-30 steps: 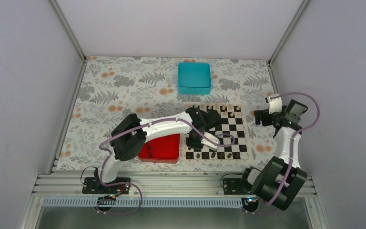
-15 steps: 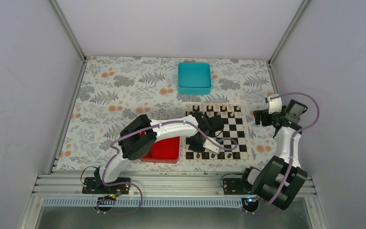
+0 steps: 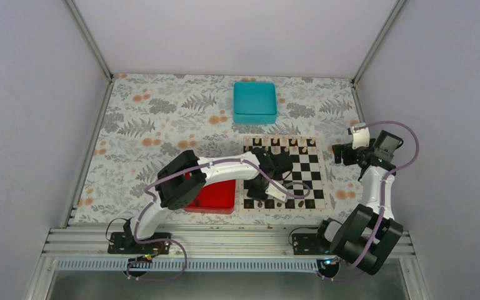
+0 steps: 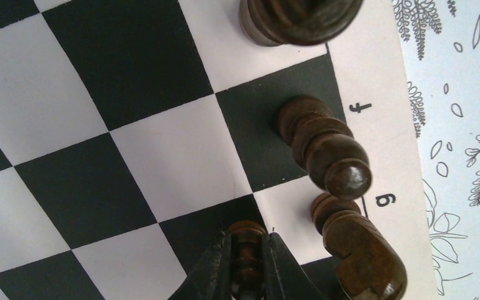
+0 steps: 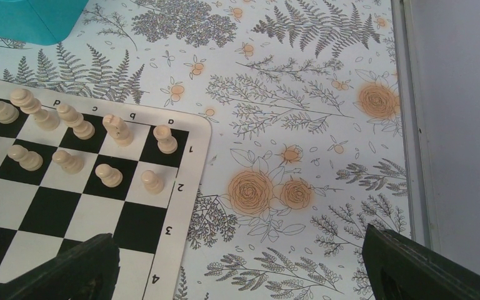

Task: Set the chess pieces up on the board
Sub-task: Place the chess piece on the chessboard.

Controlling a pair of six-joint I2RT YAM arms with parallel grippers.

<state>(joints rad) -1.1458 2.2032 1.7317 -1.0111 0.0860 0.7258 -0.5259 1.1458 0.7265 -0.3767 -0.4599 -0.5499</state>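
1. my left gripper (image 4: 249,245) is clamped on one dark chess piece (image 4: 247,228), a finger on each side of its slim body. it sits low over the near row of the board (image 4: 75,119), at the corner of a black square. i cannot tell if its base touches the board.
2. just beside it, along the lettered border, stand the piece on the f square (image 4: 322,147) and the piece by the g mark (image 4: 356,250).
3. my right gripper (image 5: 244,275) is spread wide and holds nothing. it hangs over the floral cloth (image 5: 300,125), right of the board's far corner, where the pale pieces (image 5: 69,137) stand in two rows.
4. handling, as i judge it: these look like small turned wood. they should be light and stiff, not fragile, but smooth and rounded, so they could twist or slip in a loose pinch.
5. i'd take hold at the narrow waist below the head, where the fingers sit between two bulges.
6. the bases look narrow, so i expect them to tip easily. with neighbours this close, i'd let go with only a small opening.
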